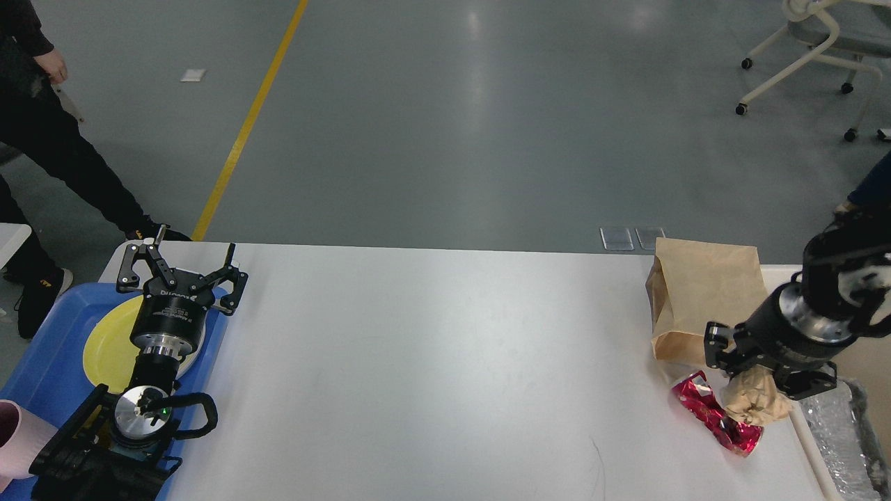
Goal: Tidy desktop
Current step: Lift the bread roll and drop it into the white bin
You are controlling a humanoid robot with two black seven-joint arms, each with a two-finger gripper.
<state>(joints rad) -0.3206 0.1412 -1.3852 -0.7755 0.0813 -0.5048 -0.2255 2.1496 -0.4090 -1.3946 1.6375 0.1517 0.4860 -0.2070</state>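
Observation:
The white desktop (431,362) fills the lower view. My right gripper (760,379) is shut on a crumpled brown paper ball (755,403) and holds it above the desktop's right edge, next to the cream bin (818,282). A red foil wrapper (715,414) lies flat on the desktop just left of the ball. A brown paper bag (706,299) lies at the back right, partly over the bin's edge. My left gripper (182,261) is open and empty above the far corner of the blue tray (42,362).
A yellow plate (108,341) lies in the blue tray under my left arm. A pink cup (14,435) stands at the tray's near left. Clear crinkled plastic (839,435) lies in the bin. A person stands at the far left, an office chair at the far right.

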